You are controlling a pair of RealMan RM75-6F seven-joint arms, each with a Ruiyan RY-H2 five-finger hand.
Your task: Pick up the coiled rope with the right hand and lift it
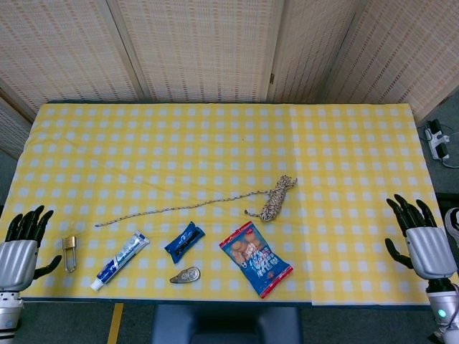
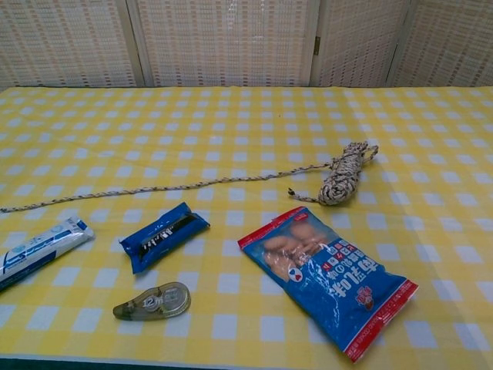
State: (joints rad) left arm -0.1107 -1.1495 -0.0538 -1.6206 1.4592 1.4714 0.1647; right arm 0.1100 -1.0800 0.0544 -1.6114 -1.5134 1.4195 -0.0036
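Two metal-backed hands with black fingers sit at the near corners of the yellow-and-white checked tablecloth (image 1: 215, 136), both seen only from the head view. The right hand (image 1: 419, 240) is over the cloth's right edge, back upward, fingers spread and pointing away from the robot, holding nothing. The left hand (image 1: 21, 244) mirrors it at the left edge, fingers likewise apart and empty, close to a small brass padlock (image 1: 69, 251). The speckled white coiled rope (image 1: 277, 198) lies untouched on the cloth right of centre, well apart from the right hand, its loose tail trailing leftward. Nearer the front edge lie a white-and-blue toothpaste tube (image 1: 120, 261), a dark blue wrapped bar (image 1: 184, 241), a translucent correction-tape dispenser (image 1: 186, 275) and a blue-and-red snack packet (image 1: 255, 259).
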